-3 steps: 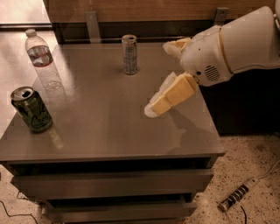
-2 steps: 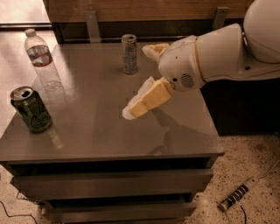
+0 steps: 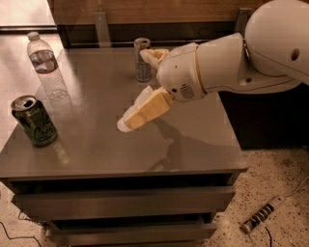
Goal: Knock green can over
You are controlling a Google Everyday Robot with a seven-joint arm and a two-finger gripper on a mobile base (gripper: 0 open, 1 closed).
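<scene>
- Closest to me, straight below the green can [image 3: 34, 121], I see the drawer fronts [image 3: 120, 202] of the bench [image 3: 203, 144]. Far to the can's right, down on the speckled floor, lies a power strip [image 3: 260, 221].
- The green can stands upright at the bench's near left corner, with its silver top and pull tab up and its pale lettering facing me. Nothing touches it.
- To the can's right and a little farther back, well apart from it, my tool [image 3: 134, 90] hangs over the middle of the bench. Its two pale fingers are spread wide and grip nothing. The nearer finger [image 3: 144, 109] slants down toward the can's side and casts a shadow on the bench top.
- The white arm [image 3: 231, 65] carrying the tool stretches away from the can toward the right edge of view.
- Behind the can, near the bench's left edge, a clear water bottle [image 3: 46, 65] stands upright.
- Farther back still, and to the can's right, a slim silver can [image 3: 141, 62] stands upright. The tool's farther finger sits just beside it and hides part of it.
- Beyond everything, a wooden panel [image 3: 145, 12] runs along the back.
</scene>
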